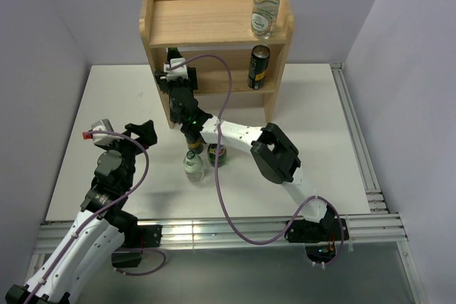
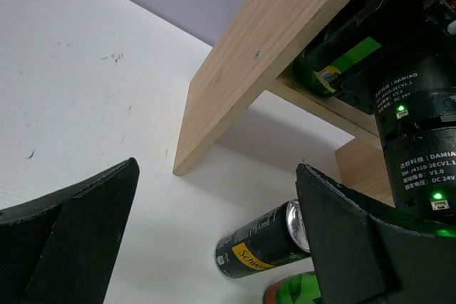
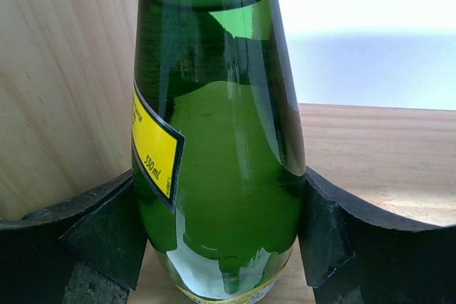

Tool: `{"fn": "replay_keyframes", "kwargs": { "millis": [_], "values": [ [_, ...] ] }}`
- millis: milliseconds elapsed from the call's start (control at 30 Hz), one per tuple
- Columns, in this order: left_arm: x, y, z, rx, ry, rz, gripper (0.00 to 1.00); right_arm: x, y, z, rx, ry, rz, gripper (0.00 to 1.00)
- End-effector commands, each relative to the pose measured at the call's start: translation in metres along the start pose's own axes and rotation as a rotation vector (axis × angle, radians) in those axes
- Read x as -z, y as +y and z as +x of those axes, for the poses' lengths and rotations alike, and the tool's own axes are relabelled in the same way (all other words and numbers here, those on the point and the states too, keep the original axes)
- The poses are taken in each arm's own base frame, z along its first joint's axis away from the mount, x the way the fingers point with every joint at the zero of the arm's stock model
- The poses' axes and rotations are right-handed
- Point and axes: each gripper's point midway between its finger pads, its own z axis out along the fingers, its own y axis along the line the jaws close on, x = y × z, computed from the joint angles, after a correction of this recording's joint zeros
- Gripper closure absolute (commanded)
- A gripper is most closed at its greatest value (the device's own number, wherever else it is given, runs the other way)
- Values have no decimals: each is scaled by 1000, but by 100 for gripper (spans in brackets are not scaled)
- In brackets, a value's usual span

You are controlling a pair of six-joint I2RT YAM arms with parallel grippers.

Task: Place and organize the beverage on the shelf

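Matte black hand (image 3: 217, 231) around glossy green bottle (image 3: 221, 140)

The shelf (image 1: 206, 21) bears a clear bottle (image 1: 264, 11) on top, a dark can (image 1: 258, 67) and green bottle (image 3: 221, 147) on its lower tier.

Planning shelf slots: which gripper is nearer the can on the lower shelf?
Right. The right gripper is inside the lower tier's left end, gripping a green bottle, level with the can. The left gripper is open over the table, outside the shelf.
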Motion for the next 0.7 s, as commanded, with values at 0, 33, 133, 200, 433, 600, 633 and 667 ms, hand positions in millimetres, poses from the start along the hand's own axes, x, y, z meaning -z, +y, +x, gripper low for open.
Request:
{"fn": "replay_keyframes", "kwargs": {
  "millis": [0,33,133,200,433,600,633,667],
  "values": [
    [0,-1,-6,1,-23,0,1,-5,-10,-54,-132,-112,27,31],
    [0,-1,-6,0,-21,1,1,-5,-11,-55,-133,-113,27,26],
    [-1,-1,-5,-1,-19,-2,1,-4,-12,-56,-132,-112,27,7],
    [-1,-1,-6,-1,-19,-2,1,-3,-12,-56,-128,-109,25,0],
    [-1,-2,-6,-3,-22,-2,1,-2,-15,-58,-128,-109,26,0],
    [-1,-2,-6,-2,-20,-1,1,6,-15,-60,-124,-110,17,0],
    [-1,-2,-6,-1,-22,0,1,9,-17,-61,-114,-109,16,0],
    [-1,-2,-7,-1,-24,-1,1,11,-17,-64,-118,-119,16,0]
  ]
}}
